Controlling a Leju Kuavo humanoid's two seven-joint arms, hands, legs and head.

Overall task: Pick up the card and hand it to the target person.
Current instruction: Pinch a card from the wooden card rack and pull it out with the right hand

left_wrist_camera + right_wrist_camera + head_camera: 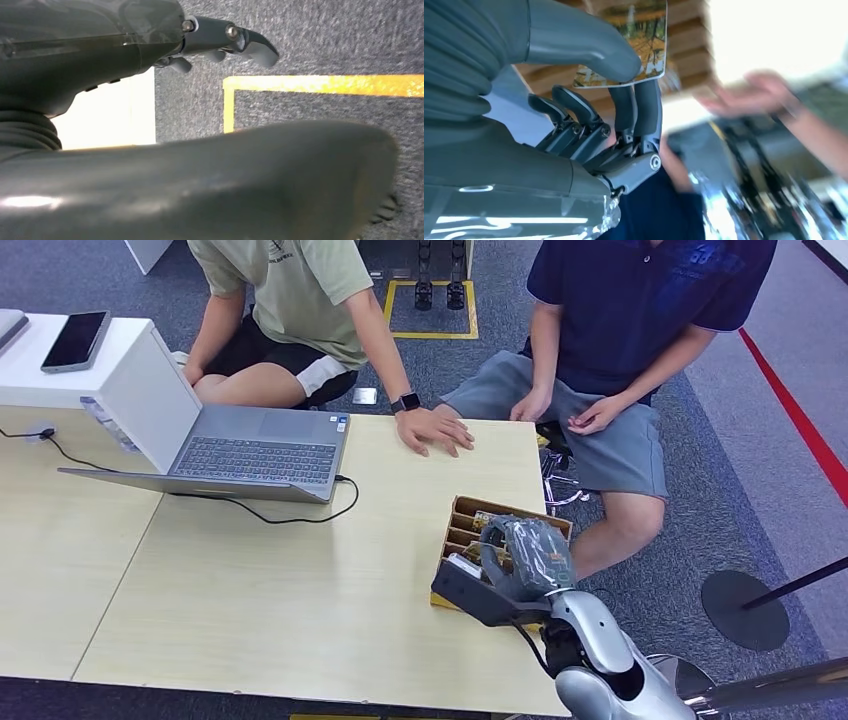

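Note:
My right hand (525,555) hovers over a wooden slotted box (463,523) at the table's right edge. In the right wrist view, that hand (589,115) pinches a card (644,40) with a yellow-green picture between the thumb and fingers, just above the box's wooden slots (684,30). A person in a navy shirt (620,310) sits beyond the box, hands on their lap. Another person in a green shirt (290,280) rests a hand (432,428) on the table. My left hand (150,75) hangs over grey carpet, its fingers (245,39) apart and holding nothing.
An open laptop (250,450) with its cable (270,515) stands at the table's back left. A phone (76,340) lies on a white box (140,380). A black stand base (745,610) and yellow floor tape (320,84) lie off the table.

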